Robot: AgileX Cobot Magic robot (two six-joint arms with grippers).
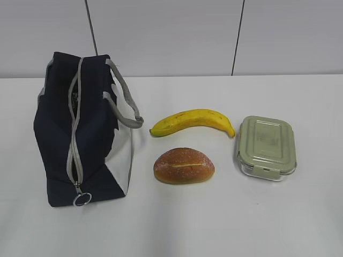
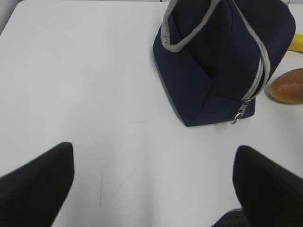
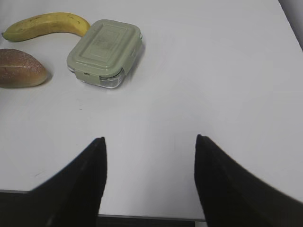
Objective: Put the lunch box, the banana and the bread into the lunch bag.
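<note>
The navy lunch bag [image 1: 80, 134] stands at the left of the table, its grey zipper open with the ring pull [image 1: 82, 199] at the near end; it also shows in the left wrist view [image 2: 218, 56]. The yellow banana [image 1: 193, 121] lies right of the bag, the bread roll [image 1: 184, 165] in front of it, and the green-lidded lunch box [image 1: 266, 146] at the right. The right wrist view shows the banana [image 3: 45, 24], the bread [image 3: 21, 68] and the lunch box [image 3: 105, 52]. My left gripper [image 2: 154, 153] is open and empty, near of the bag. My right gripper [image 3: 150, 139] is open and empty, near of the lunch box.
The white table [image 1: 225, 214] carries only these things. Its near edge shows in the right wrist view [image 3: 142, 216]. A white panelled wall [image 1: 171, 32] stands behind. Neither arm shows in the exterior view.
</note>
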